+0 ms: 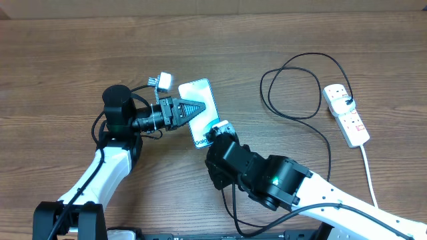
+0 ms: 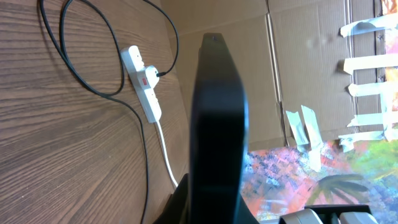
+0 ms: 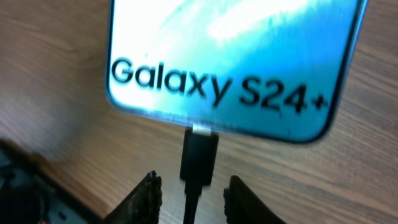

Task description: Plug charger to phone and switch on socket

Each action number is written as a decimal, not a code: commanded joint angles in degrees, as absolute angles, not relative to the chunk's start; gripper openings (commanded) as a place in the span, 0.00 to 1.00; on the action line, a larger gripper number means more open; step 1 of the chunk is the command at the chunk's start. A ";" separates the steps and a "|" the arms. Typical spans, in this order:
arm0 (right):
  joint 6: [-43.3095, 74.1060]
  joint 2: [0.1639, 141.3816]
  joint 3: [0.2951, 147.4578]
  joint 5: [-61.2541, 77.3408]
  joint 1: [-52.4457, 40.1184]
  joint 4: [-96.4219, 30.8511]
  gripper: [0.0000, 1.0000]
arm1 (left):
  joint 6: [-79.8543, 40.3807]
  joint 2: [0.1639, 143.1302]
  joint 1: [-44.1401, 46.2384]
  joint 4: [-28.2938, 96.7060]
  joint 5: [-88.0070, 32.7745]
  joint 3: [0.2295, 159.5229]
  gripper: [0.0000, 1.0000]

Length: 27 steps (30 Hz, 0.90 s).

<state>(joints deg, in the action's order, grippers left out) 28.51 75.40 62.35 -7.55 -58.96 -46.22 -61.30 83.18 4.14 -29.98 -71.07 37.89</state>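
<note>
The phone (image 1: 199,95) is held tilted above mid-table, its "Galaxy S24+" end toward my right arm. My left gripper (image 1: 193,109) is shut on the phone's side. In the left wrist view (image 2: 214,208) the phone (image 2: 214,112) shows edge-on as a dark slab between the fingers. The charger connector (image 3: 199,152) sits in the port at the bottom of the phone (image 3: 230,43). My right gripper (image 3: 194,199) is open, one finger on each side of the cable, not touching it. The charger cable (image 1: 293,87) loops to a white plug in the socket (image 1: 347,115).
The socket's white cord (image 1: 369,177) runs toward the front right edge. A small white object (image 1: 161,81) sits by the left wrist. In the left wrist view the socket (image 2: 142,81) lies at the far side, with a cardboard wall (image 2: 280,37) beyond the table.
</note>
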 commanded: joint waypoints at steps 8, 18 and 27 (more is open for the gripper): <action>28.97 75.94 62.94 -10.52 -59.18 -43.59 0.08 | -59.68 82.94 4.21 -30.41 -72.71 39.16 0.04; 28.93 75.94 62.94 -14.13 -59.13 -39.29 0.04 | -56.51 82.94 4.21 -30.39 -76.47 39.13 0.04; 25.30 75.88 64.47 -14.96 -59.09 -34.00 0.04 | -54.19 82.94 6.04 -30.39 -76.97 39.11 0.04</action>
